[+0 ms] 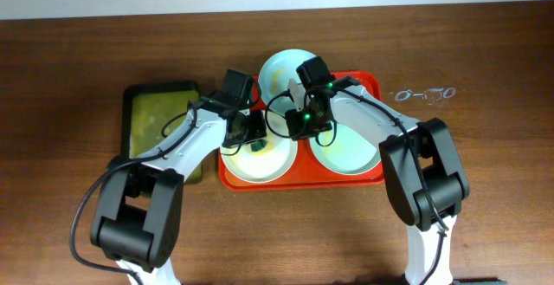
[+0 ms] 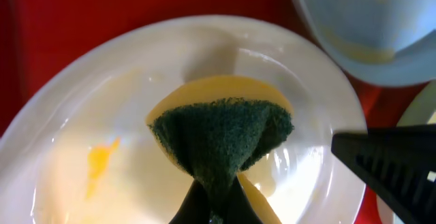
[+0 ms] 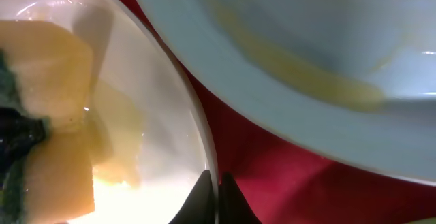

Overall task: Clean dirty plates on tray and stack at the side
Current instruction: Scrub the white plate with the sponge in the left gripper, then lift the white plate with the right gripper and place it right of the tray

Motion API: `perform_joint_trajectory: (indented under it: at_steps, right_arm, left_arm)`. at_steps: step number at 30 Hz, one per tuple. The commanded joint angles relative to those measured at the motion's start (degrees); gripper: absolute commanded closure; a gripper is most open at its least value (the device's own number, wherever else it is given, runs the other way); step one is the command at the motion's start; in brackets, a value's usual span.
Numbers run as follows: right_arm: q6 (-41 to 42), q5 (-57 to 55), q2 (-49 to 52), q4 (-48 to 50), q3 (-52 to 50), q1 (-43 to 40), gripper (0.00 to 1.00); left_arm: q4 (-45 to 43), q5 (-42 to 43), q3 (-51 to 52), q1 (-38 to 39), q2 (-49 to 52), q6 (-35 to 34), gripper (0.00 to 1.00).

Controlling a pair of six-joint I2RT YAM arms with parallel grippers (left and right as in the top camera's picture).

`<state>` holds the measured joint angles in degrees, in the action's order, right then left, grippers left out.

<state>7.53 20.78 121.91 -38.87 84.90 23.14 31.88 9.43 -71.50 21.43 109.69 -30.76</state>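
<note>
Three plates lie on the red tray (image 1: 370,84). The cream-white plate (image 1: 258,159) is at the front left, one mint-green plate (image 1: 279,67) at the back, another (image 1: 348,153) at the front right. My left gripper (image 2: 216,207) is shut on a yellow sponge with a green scouring face (image 2: 221,134), pressed into the cream-white plate (image 2: 75,125), which has a yellow smear (image 2: 99,163). My right gripper (image 3: 216,195) is shut on that plate's rim (image 3: 197,115). The back mint plate (image 3: 272,40) shows a yellowish smear.
A smaller black tray with a yellow-green inside (image 1: 156,116) stands left of the red tray. The brown wooden table (image 1: 485,198) extends to the right and front. A faint pair of glasses-like marks (image 1: 422,94) lies at the right.
</note>
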Motion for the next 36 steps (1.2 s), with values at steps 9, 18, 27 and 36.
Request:
perform_joint_trajectory:
  at_steps: [9,18,27,36]
  right_arm:
    - [-0.2,-0.46,0.72,-0.09,-0.26,0.15,0.96]
    - [-0.2,-0.44,0.72,-0.09,-0.26,0.15,0.96]
    - [-0.2,-0.46,0.72,-0.92,-0.26,0.11,0.96]
    - [-0.24,-1.16,0.59,-2.89,2.67,0.0,0.96]
  left_arm:
    - [10.78,-30.53,-1.49,-0.31,3.23,-4.39,1.0]
    - [7.72,-2.95,-3.82,-0.61,-2.54,-4.39,1.0]
    - [8.85,-11.1,-3.54,4.92,3.85,-4.42,1.0]
    - [20.22,-26.77,-6.43,0.22,-0.55,-4.39,1.0]
